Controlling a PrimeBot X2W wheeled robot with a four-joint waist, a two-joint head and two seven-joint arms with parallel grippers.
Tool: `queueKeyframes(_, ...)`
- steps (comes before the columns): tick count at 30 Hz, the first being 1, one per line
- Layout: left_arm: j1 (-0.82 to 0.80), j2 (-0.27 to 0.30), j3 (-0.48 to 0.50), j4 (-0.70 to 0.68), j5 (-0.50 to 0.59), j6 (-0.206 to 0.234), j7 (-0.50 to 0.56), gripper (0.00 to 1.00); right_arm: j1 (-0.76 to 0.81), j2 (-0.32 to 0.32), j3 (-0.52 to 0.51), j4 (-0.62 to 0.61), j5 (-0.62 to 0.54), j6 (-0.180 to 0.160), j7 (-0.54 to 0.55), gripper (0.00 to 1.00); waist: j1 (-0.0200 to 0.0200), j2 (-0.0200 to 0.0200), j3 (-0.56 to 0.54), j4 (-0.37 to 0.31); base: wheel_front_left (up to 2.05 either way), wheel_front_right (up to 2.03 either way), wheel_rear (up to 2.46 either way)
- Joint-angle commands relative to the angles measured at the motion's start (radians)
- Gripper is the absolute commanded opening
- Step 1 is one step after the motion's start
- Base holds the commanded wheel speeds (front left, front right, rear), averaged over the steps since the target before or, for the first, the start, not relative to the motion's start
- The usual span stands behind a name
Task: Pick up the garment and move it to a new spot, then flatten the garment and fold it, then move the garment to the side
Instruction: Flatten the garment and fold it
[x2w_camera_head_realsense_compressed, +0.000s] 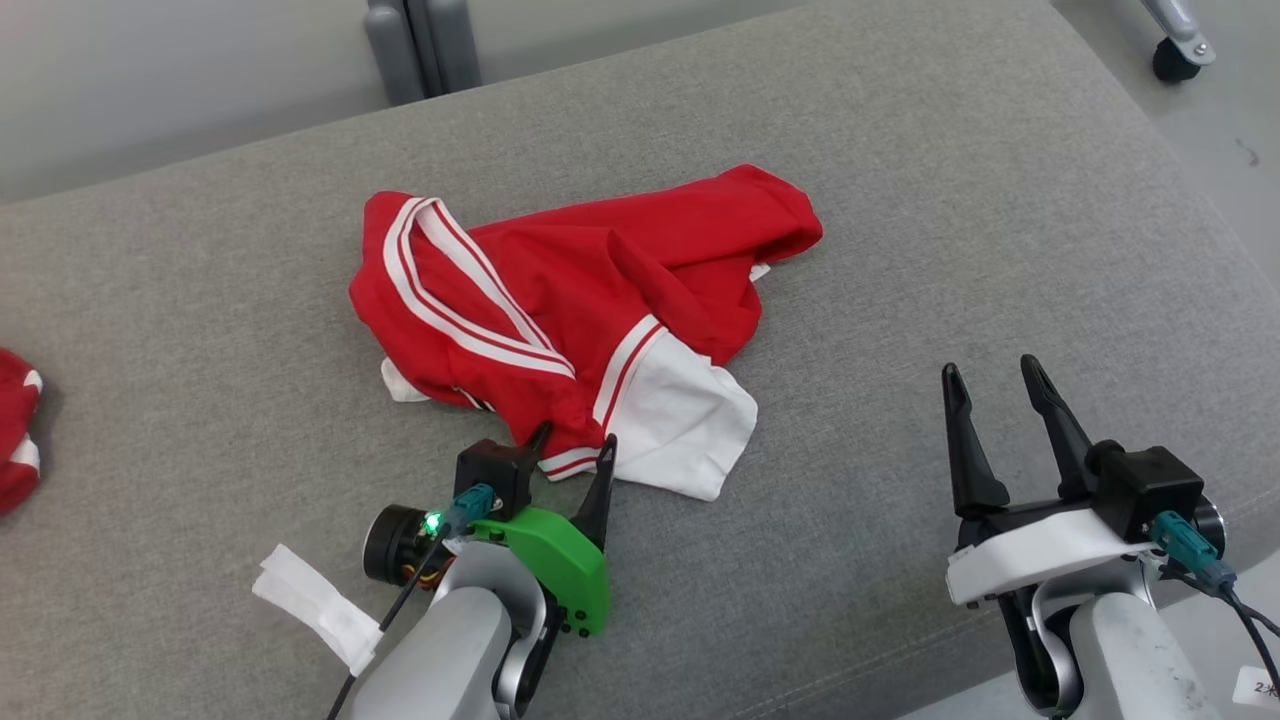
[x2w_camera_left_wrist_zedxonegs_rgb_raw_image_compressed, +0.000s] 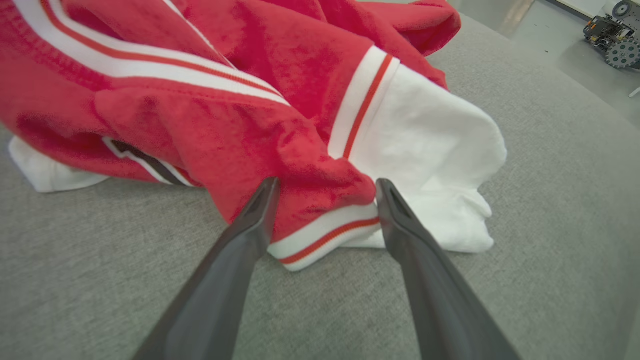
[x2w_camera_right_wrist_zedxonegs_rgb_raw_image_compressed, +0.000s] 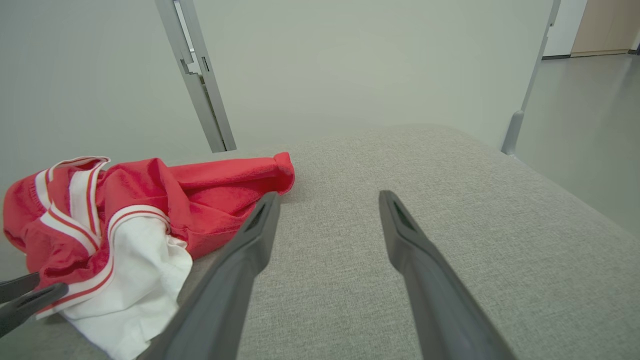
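The garment (x2w_camera_head_realsense_compressed: 600, 290) is red with white stripes and a white lining, and it lies crumpled in the middle of the grey padded surface (x2w_camera_head_realsense_compressed: 950, 200). My left gripper (x2w_camera_head_realsense_compressed: 577, 435) is at its near edge, open, with the striped red hem (x2w_camera_left_wrist_zedxonegs_rgb_raw_image_compressed: 320, 235) between its two fingers (x2w_camera_left_wrist_zedxonegs_rgb_raw_image_compressed: 235, 250); the jaws stand wide on either side of the fabric. My right gripper (x2w_camera_head_realsense_compressed: 990, 366) hovers open over bare grey fabric to the right of the garment (x2w_camera_right_wrist_zedxonegs_rgb_raw_image_compressed: 150, 200), with nothing between its fingers (x2w_camera_right_wrist_zedxonegs_rgb_raw_image_compressed: 235, 265).
Another red-and-white cloth (x2w_camera_head_realsense_compressed: 15, 430) lies at the far left edge. A white strip (x2w_camera_head_realsense_compressed: 315, 605) rests near my left forearm. A grey post (x2w_camera_head_realsense_compressed: 420, 45) stands behind the surface, and a caster wheel (x2w_camera_head_realsense_compressed: 1175, 60) stands at the back right.
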Motion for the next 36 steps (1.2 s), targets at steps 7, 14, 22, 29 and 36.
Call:
queueKeyframes(7,-0.049,0.006,-0.033,0.029,-0.037,0.006,-0.042,0.0,-0.012,-0.002,-0.019,-0.002,0.004,-0.001,-0.001,1.0,0.0,-0.0001,0.018,0.006,0.0,0.0,0.0)
queueKeyframes(14,-0.034,0.011,0.005,-0.105,-0.037,0.037,-0.081,0.0,0.001,-0.002,-0.032,-0.003,-0.011,-0.001,-0.001,1.0,0.0,-0.0001,-0.007,0.078,0.0,0.0,0.0)
queueKeyframes(22,0.145,0.11,0.192,-0.373,-0.029,0.114,-0.081,0.0,0.021,-0.002,-0.047,-0.004,-0.026,-0.001,-0.001,1.0,0.0,-0.0001,-0.042,0.159,0.0,0.0,0.0)
queueKeyframes(29,0.294,0.164,0.351,-0.383,-0.076,0.15,-0.082,0.0,0.024,-0.002,-0.043,0.003,-0.032,-0.001,-0.001,1.0,0.0,-0.0001,-0.05,0.191,0.0,0.0,0.0)
queueKeyframes(36,0.319,0.142,0.423,-0.283,-0.087,0.121,-0.082,0.0,0.014,-0.002,-0.04,0.012,-0.04,-0.001,-0.001,1.0,0.0,-0.0001,-0.045,0.197,0.0,0.0,0.0)
